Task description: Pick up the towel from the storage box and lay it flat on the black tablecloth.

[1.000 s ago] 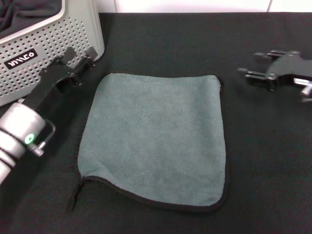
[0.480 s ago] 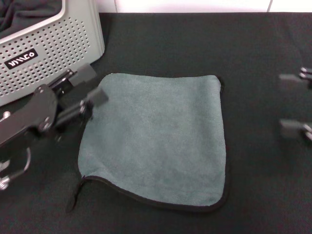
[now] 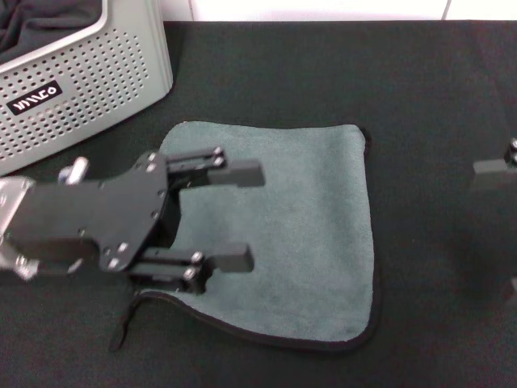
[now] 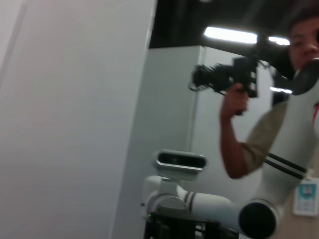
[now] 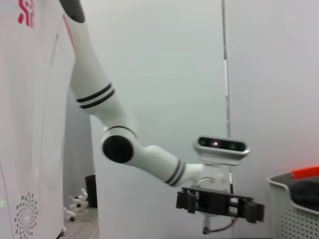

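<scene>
Leftmost, the storage box point(image 3: 81, 77): sitting at the far left corner of the black tablecloth point(image 3: 323, 73), its perforated grey wall and small black label facing the head camera; dark fabric is showing inside it, and the right wrist view is catching an orange-red item at its rim.
Left gripper point(image 3: 246, 216): hanging over the left half of the towel with its two black fingers point(image 3: 234, 172) spread wide apart and nothing between them; its body is covering the towel's near left part.
Towel point(image 3: 315, 226): lying spread flat on the tablecloth, outside the box and just beside its near right corner; the black edging is showing along the near and right sides, with a small loop tab sticking out at the near left corner.
Right gripper point(image 3: 494, 174): sitting at the right edge of the head view, well apart from the towel; only one blurred finger is showing, so I cannot tell its opening.
Left wrist view: looking at a person point(image 4: 279, 124) holding up a camera point(image 4: 227, 77), not at the table.
</scene>
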{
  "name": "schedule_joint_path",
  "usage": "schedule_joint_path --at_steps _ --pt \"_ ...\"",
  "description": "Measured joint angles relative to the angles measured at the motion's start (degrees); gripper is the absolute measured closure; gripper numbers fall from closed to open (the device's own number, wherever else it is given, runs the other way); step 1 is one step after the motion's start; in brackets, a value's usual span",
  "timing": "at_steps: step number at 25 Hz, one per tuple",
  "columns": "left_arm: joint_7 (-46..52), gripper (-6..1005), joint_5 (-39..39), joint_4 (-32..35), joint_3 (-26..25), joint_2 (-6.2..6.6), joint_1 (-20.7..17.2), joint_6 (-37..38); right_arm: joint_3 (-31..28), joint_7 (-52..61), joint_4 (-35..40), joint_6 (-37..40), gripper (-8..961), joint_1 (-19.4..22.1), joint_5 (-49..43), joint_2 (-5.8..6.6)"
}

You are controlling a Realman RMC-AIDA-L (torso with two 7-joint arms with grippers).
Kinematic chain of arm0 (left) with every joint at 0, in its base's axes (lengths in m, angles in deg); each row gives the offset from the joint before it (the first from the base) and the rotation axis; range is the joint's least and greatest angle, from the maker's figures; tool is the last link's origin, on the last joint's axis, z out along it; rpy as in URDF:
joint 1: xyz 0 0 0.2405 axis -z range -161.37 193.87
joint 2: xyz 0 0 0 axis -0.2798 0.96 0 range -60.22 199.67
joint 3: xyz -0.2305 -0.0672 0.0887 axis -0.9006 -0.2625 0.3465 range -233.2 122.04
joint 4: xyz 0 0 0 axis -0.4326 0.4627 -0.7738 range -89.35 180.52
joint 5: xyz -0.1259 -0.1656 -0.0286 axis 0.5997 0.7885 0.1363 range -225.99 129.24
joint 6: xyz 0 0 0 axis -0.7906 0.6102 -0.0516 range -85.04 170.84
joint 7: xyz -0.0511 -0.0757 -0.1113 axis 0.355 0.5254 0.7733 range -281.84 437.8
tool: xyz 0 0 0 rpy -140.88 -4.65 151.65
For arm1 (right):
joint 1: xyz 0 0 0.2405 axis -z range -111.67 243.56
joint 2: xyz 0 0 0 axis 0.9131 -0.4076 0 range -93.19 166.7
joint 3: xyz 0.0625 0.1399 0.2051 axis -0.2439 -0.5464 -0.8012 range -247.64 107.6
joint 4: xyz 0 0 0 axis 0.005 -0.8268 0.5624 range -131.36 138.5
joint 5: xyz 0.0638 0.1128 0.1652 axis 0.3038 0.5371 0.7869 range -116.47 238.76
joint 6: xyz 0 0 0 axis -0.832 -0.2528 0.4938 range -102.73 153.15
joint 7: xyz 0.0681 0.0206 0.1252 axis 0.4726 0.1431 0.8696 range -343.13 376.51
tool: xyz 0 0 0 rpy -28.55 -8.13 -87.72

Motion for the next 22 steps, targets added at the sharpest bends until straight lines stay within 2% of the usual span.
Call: schedule_joint_path --at_steps 4,6,11,14,22 --pt "1.41 227 -0.70 0.55 -0.63 0.78 4.88 -0.27 -0.44 0.52 -0.07 -0.80 70 -3.46 0.22 0.42" --pt "2.27 227 -2.32 0.42 -2.88 0.90 7.68 -0.68 -0.57 0.63 -0.94 -2.58 70 -5.39 0.24 0.85" --pt "4.39 227 -8.07 0.96 -10.14 -0.36 11.75 -0.98 -0.32 0.69 -2.72 -8.55 71 -9.79 -1.82 1.01" --pt "5.73 227 -10.00 1.34 -14.10 -0.65 12.36 -0.98 -0.52 1.16 -2.79 -9.05 71 -11.38 -2.01 0.79" --pt "7.43 227 -10.69 3.02 -15.70 -0.34 11.97 -1.47 -0.26 1.80 -2.93 -11.88 73 -12.23 -1.87 0.37"
